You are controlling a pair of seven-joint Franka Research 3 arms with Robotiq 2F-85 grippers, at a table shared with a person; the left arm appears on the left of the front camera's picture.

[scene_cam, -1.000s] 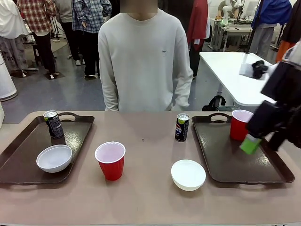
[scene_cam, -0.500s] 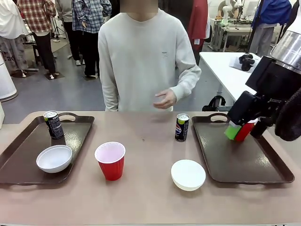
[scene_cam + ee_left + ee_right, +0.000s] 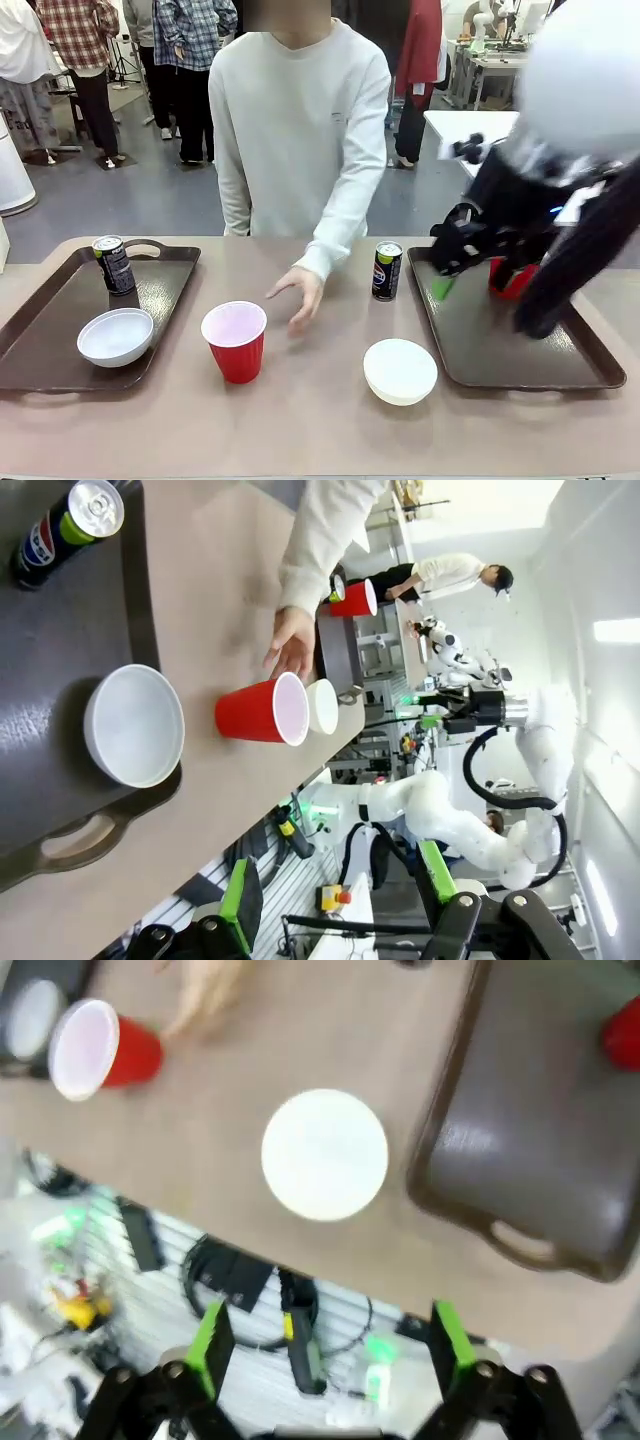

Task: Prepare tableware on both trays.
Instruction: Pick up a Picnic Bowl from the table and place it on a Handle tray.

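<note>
Front view: I'm swinging my right pincer [image 3: 445, 283], open and empty, off the trayed red cup [image 3: 503, 278]; bowl [image 3: 400, 370] is probably next.

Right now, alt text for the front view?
The open right pincer hangs over the right tray, which holds a red cup. A person's hand is near a second red cup, white bowl and can on the table.

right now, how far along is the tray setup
Done: the left tray holds a can and a bowl; the right tray holds a red cup. In hand: nothing, the left gripper and right gripper are open and empty; a person's hand is by the second cup. Left: that cup, the second can and the second bowl, off the trays.
</note>
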